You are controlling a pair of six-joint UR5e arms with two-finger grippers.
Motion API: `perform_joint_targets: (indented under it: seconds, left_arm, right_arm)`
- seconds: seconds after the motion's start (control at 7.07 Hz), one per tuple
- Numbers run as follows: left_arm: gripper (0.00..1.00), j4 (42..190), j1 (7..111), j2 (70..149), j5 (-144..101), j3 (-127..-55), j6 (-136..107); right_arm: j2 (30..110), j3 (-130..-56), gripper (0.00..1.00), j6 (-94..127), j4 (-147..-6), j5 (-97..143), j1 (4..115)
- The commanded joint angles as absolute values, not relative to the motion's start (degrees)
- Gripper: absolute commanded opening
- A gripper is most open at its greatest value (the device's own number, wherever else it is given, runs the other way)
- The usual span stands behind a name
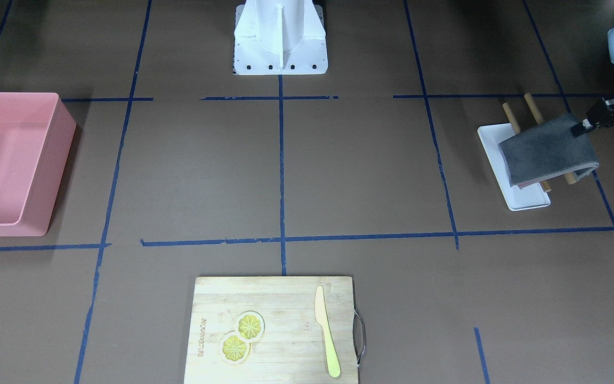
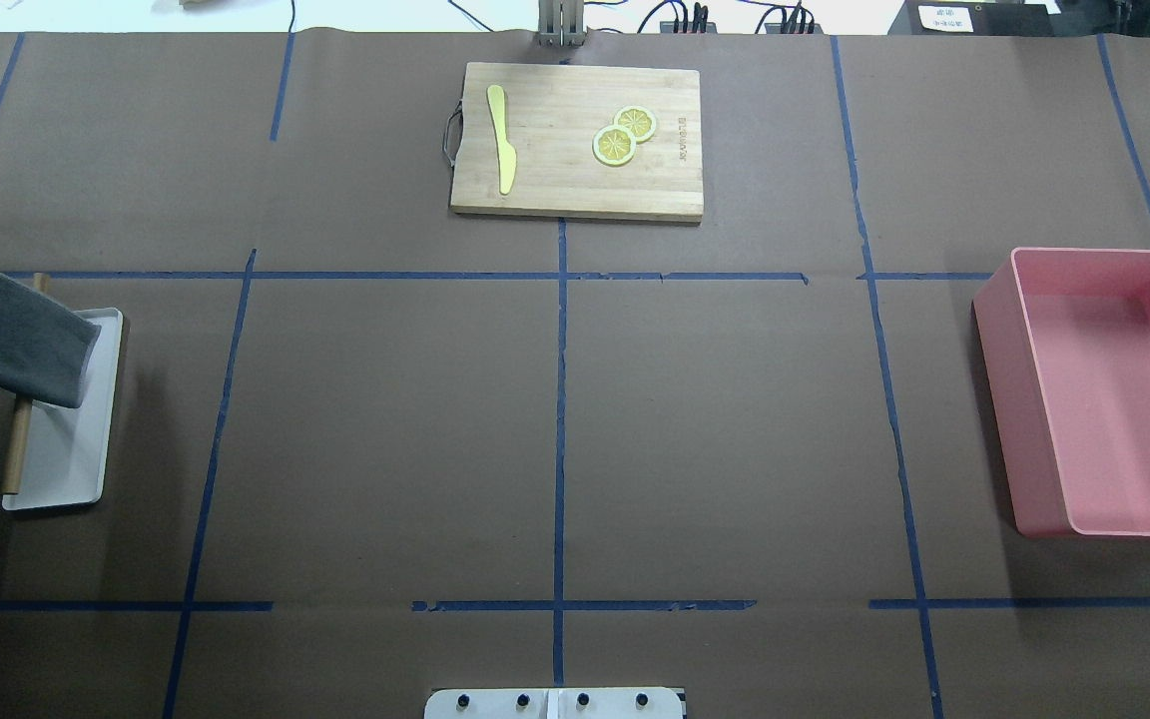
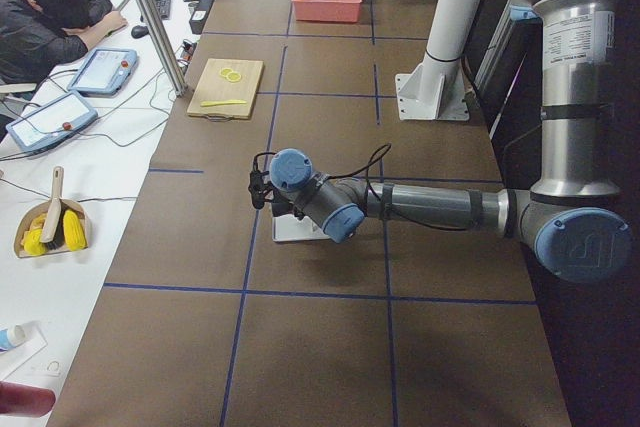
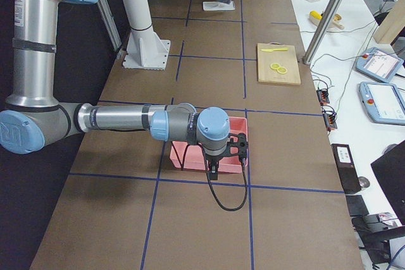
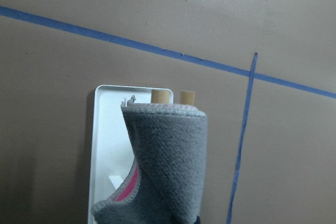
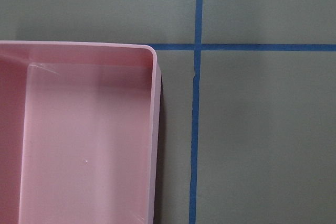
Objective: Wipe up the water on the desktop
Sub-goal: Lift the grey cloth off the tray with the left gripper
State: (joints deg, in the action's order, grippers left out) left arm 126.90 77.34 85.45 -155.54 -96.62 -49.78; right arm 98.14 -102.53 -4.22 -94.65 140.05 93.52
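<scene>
**K:** Two arms up. Where's each pincer?

**M:** Left gripper is at 9 o'clock in the overhead view, clamped on one edge of the grey cloth. The cloth hangs folded from it, with a pink underside showing in the wrist view.

**K:** What's under it?

**M:** White tray with two wooden rods running lengthwise above it. The cloth covers their middle and both rod ends stick out. I can't tell if the cloth's lower fold touches the rods.

**K:** Right side?

**M:** Right gripper hangs over the pink bin at 3 o'clock. It only shows in the side view, so I cannot tell whether the fingers are wide or narrow. Its wrist camera sees just a bin corner and a tape crossing.

**K:** The desktop?

**M:** Desktop is the brown sheet under everything, gridded with blue tape. It fills the middle between tray and bin.

**K:** Other clutter?

**M:** Cutting board at 12 o'clock, flat on the desktop. On it are a yellow knife toward the handle end and two lemon slices overlapping, near the knife but not touching it. Robot base plate at 6 o'clock. All four sit at the edges, well apart from each other.
</scene>
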Motion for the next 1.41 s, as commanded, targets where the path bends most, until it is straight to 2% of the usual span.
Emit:
perform_joint_targets:
  seconds: [0.0, 0.28, 0.42, 0.57, 0.85, 0.99, 1.13, 1.27]
  left_arm:
    - [0.04, 118.2, 80.8, 89.2, -159.1, -100.1, -50.3]
    - [0.04, 94.8, 81.1, 96.3, -158.5, -111.0, -51.1]
    - [0.04, 89.4, 80.7, 101.9, -156.8, -112.1, -56.4]
    - [0.04, 89.1, 79.3, 106.2, -153.5, -112.2, -65.0]
    - [0.04, 89.1, 72.4, 112.5, -148.4, -112.5, -78.4]
    - [0.04, 89.1, 70.2, 114.1, -146.4, -112.5, -82.2]
    - [0.04, 89.1, 67.7, 115.0, -144.6, -112.4, -85.0]
    - [0.04, 89.8, 64.8, 115.5, -144.4, -111.5, -87.3]
  right_arm:
    - [97.7, -103.8, 1.00, -4.1, -94.5, 140.0, 93.5]
    - [97.3, -106.3, 1.00, -4.1, -94.5, 140.0, 93.5]
    - [97.2, -107.0, 1.00, -4.1, -94.5, 139.8, 93.4]
    - [97.2, -108.6, 1.00, -2.0, -93.1, 139.7, 92.3]
    - [97.1, -109.0, 1.00, 10.0, -72.9, 139.3, 85.7]
    - [93.9, -109.0, 1.00, 18.0, -62.4, 134.1, 79.5]
    - [90.1, -109.5, 0.99, 27.7, -58.9, 129.6, 72.9]
    - [82.4, -109.6, 0.99, 33.1, -58.5, 124.8, 66.3]
